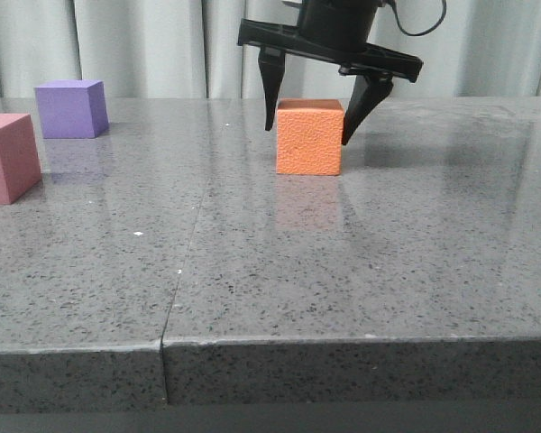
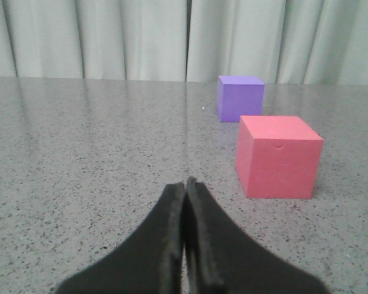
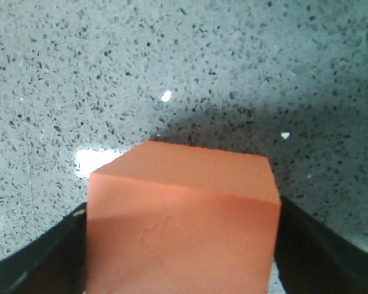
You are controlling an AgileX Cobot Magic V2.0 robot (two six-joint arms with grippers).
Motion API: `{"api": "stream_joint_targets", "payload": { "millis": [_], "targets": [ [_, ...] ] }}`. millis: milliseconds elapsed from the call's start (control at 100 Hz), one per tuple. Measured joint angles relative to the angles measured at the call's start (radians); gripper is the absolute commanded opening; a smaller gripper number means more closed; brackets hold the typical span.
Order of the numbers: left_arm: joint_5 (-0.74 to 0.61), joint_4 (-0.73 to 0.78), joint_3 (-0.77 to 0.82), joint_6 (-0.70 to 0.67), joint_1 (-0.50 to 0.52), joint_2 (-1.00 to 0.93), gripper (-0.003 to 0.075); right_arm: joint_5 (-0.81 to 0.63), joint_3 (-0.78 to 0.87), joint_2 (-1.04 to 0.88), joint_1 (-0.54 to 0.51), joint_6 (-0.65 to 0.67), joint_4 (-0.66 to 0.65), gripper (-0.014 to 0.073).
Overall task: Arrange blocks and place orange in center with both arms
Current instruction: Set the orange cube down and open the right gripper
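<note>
- Orange cube (image 1: pixel 308 137) sits on the grey speckled table (image 1: pixel 343 271), roughly mid-table in front view, well right of the other 2 blocks.
- Purple cube (image 1: pixel 70 108) is far left toward the back; pink cube (image 1: pixel 7 157) is at the left edge, nearer the camera. They're near each other, not touching.
- Step in hand, my read: right arm is either about to grip the orange cube or has just set it down; can't tell which from these views.
- Right gripper (image 1: pixel 314 122) comes down from above, jaws spread, 1 finger on each side of the cube's upper part. Front view shows the fingers angled inward toward the top edges; contact w/ the sides is unclear.
- Right wrist view: orange cube (image 3: pixel 183 220) fills the gap btwn 2 dark fingers (image 3: pixel 46 257); they look very close to its sides, maybe touching.
- Left gripper (image 2: pixel 185 190) has its fingers pressed together, holding nothing, low over bare table, pointing toward the curtain (image 2: pixel 172 37). Pink cube (image 2: pixel 276 156) and purple cube (image 2: pixel 240 97) lie ahead and off to 1 side of it.
- Next move prob. needs: the purple and pink cubes brought in to either side of the orange one, so the left arm must open and approach the pink cube. Foam should compress a bit, so the grip is forgiving.
</note>
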Motion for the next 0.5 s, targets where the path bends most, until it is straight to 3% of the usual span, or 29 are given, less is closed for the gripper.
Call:
{"api": "stream_joint_targets", "payload": {
  "millis": [310, 380, 500],
  "targets": [
    [0.0, 0.0, 0.0, 0.0, 0.0, 0.0, -0.002, 0.002, 0.0, -0.079, 0.0, 0.002, -0.011, 0.0547],
    [0.0, 0.0, 0.0, 0.0, 0.0, 0.0, -0.002, 0.002, 0.0, -0.101, 0.0, -0.005, -0.027, 0.0457],
    [0.0, 0.0, 0.0, 0.0, 0.0, 0.0, -0.002, 0.004, 0.0, -0.133, 0.0, -0.026, -0.044, 0.0198]
  ]
}}
